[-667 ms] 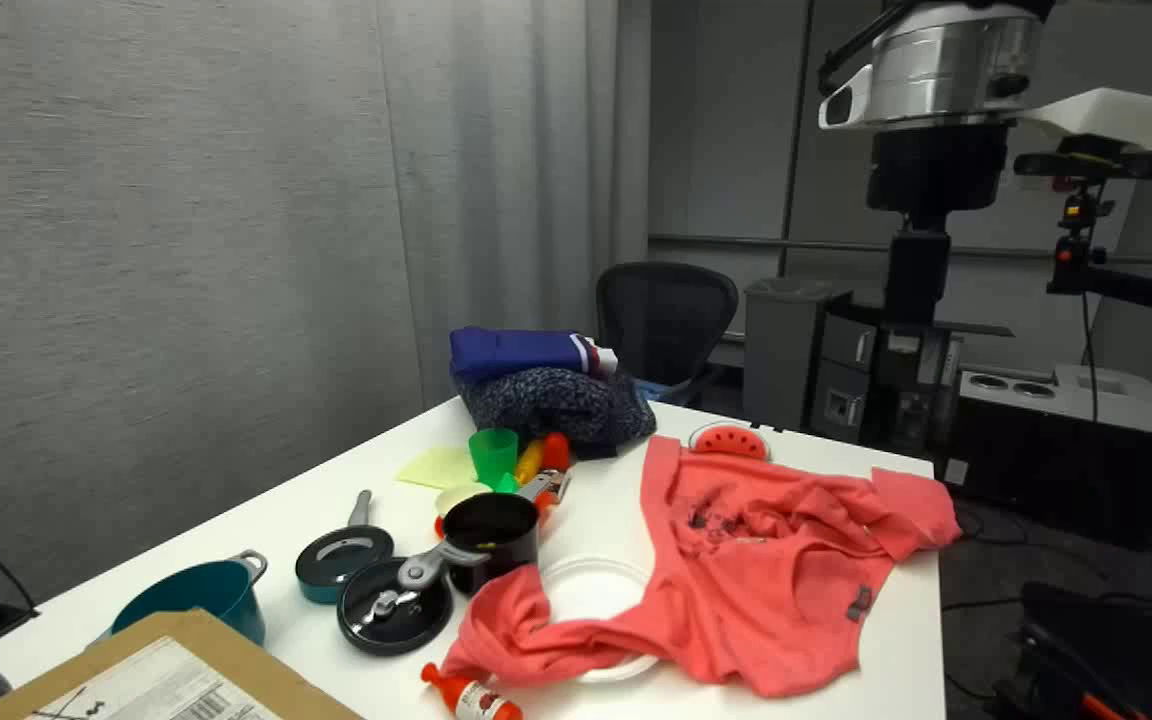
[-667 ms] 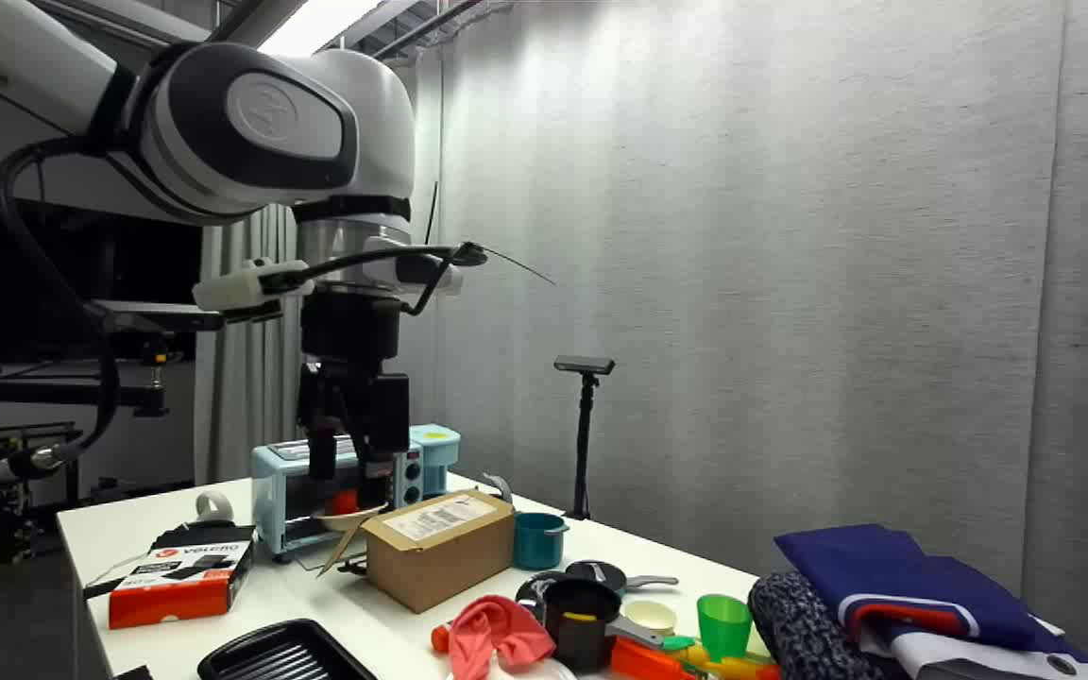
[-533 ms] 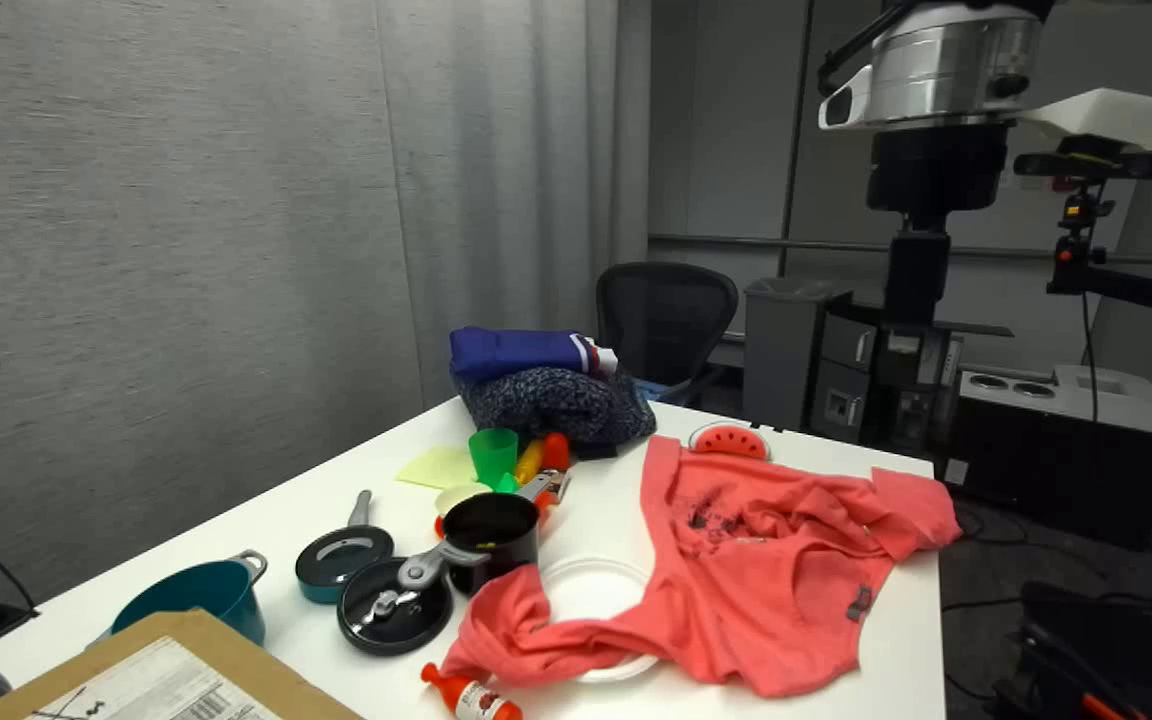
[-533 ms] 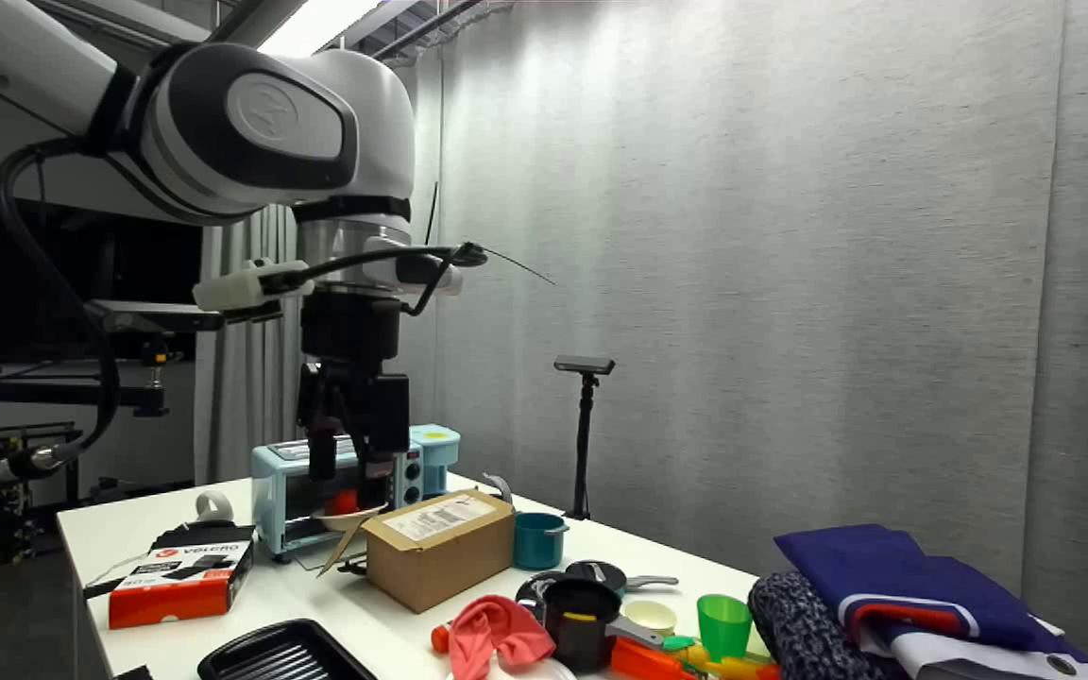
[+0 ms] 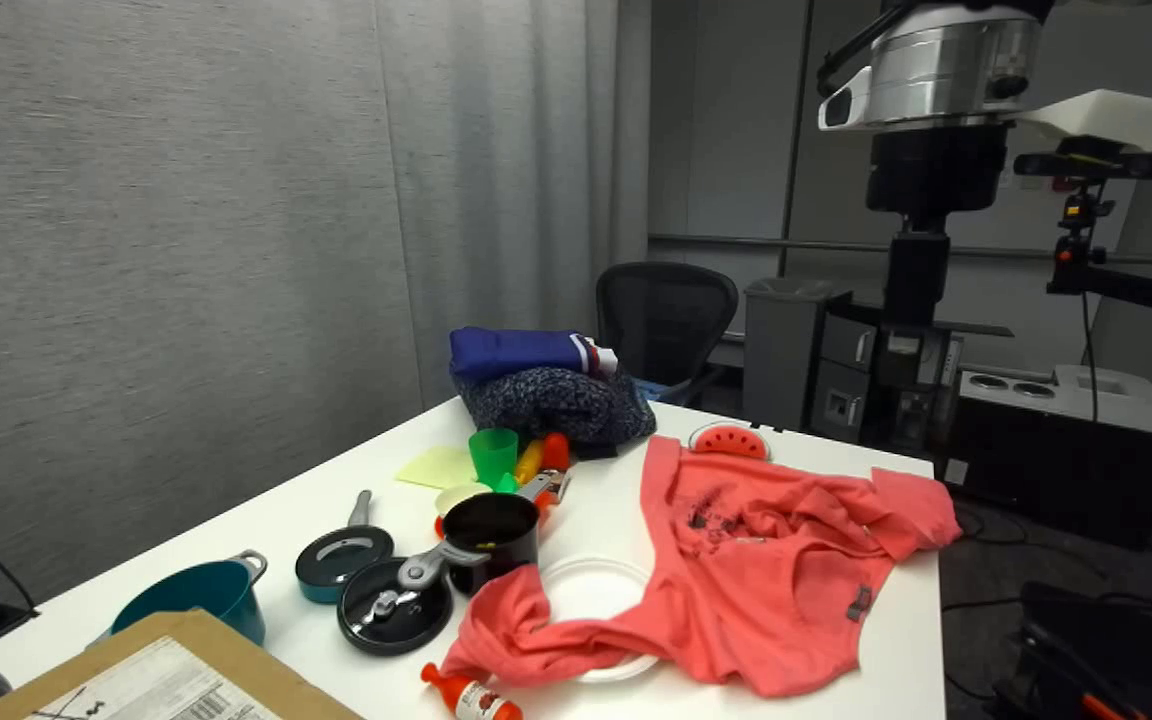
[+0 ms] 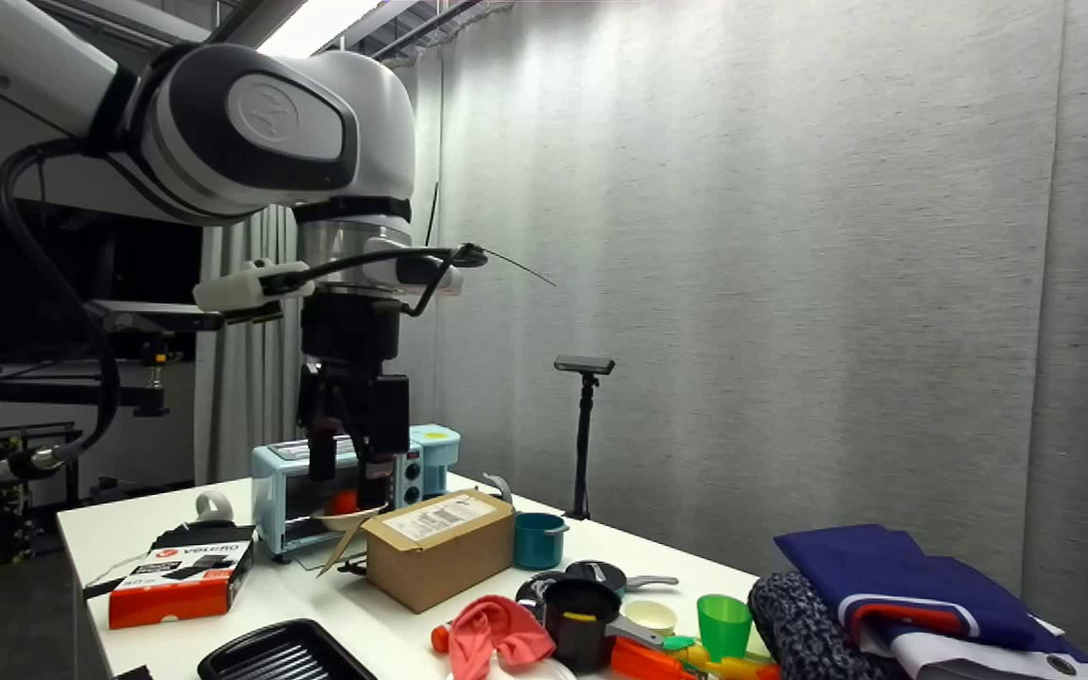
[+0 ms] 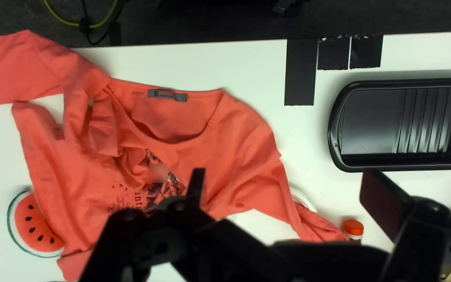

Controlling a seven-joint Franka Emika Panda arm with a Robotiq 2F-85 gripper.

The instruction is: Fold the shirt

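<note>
The coral-red shirt (image 5: 726, 600) lies spread and wrinkled on the white table in an exterior view. One sleeve drapes over a white plate (image 5: 596, 592); the other reaches the table edge. In an exterior view only part of the shirt (image 6: 497, 631) shows at the bottom. The wrist view shows the shirt (image 7: 225, 152) with its neckline, grey label and dark print; folds bunch near one shoulder. My gripper (image 7: 286, 178) is open and empty, its fingers wide apart, above the table. It also hangs high in both exterior views (image 5: 914, 290) (image 6: 348, 467). Its fingers hide the shirt's lower part.
A black baking tray (image 7: 397, 125) lies beside the shirt. A red-capped bottle (image 5: 476, 698) is by one sleeve, a watermelon-slice item (image 5: 729, 441) by the hem. Pots, a black pan (image 5: 491, 535), a cardboard box (image 6: 440, 548), a toaster oven (image 6: 270, 491) and a dark cloth bundle (image 5: 551, 405) stand around.
</note>
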